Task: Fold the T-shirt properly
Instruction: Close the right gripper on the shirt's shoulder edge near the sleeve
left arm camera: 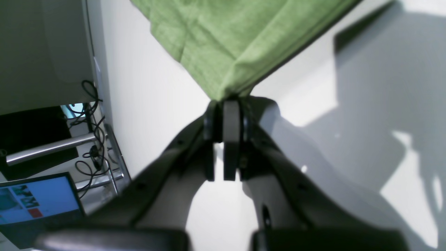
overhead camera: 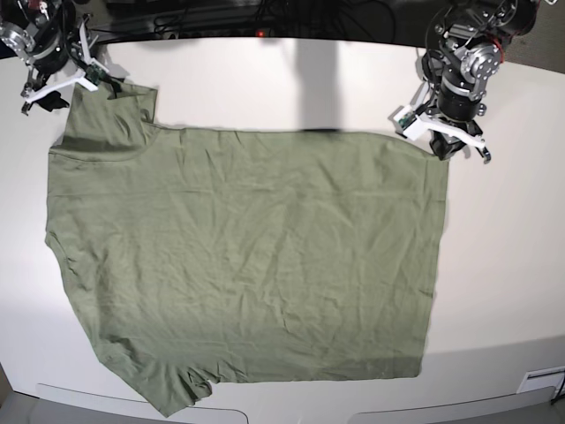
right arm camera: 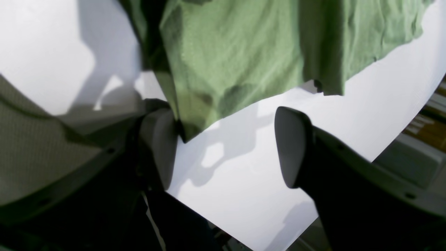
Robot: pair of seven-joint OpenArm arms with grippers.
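Tabletop (overhead camera: 508, 221): pale surface, spans nearly the whole base view. T-shirt (overhead camera: 256, 256): green, spread broadly over the tabletop from near its left edge to right of centre, lower end close to the near edge; body mostly flat with shallow wrinkles. Bunched, folded portion lies toward the far left corner; another crumpled bit points at the near edge, left of centre. Left pincer (left arm camera: 224, 101): pressed together on the shirt's far right corner. Right pincer (right arm camera: 228, 146): spread wide at the bunched portion, a cloth tip beside one finger; contact unclear.
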